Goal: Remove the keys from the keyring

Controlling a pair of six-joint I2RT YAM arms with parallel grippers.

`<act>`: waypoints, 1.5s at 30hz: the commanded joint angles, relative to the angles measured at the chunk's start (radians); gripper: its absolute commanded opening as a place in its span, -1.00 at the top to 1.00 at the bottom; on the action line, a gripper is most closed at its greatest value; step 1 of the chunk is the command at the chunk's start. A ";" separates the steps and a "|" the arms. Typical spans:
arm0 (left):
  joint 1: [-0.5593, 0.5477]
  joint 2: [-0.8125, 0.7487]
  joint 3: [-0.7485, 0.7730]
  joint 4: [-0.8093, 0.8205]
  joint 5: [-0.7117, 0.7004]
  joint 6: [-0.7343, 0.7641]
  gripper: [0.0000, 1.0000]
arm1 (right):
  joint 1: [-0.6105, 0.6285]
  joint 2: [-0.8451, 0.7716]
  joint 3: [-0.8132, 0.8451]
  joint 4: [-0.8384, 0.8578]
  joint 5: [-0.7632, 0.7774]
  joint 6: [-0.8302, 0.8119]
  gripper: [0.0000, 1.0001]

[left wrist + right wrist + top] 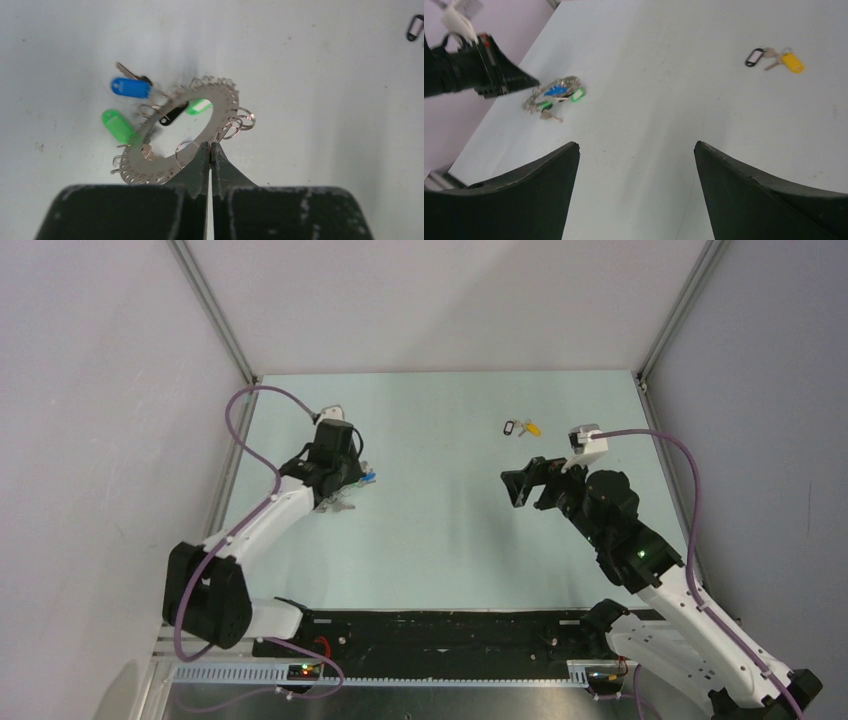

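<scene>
The keyring (224, 106) is a flat silvery loop with a jagged rim of small rings. My left gripper (210, 145) is shut on its near rim and holds it tilted over the table. A blue-headed key (130, 87), a green-headed key (117, 125) and a dark-headed key (172, 114) hang on it. In the top view the left gripper (345, 485) and keyring (340, 502) are at the left. My right gripper (522, 485) is open and empty, well to the right of the keyring (551, 95); its jaws (636, 145) stand wide apart above bare table.
Two loose keys, one with a black head (754, 56) and one with a yellow head (793, 63), lie together at the back right of the table (520, 427). The left wall and frame post stand close behind the left arm.
</scene>
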 commanded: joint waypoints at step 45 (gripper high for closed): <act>-0.157 -0.306 0.252 -0.192 0.247 0.124 1.00 | 0.291 0.740 0.170 0.748 -0.448 -0.892 -0.16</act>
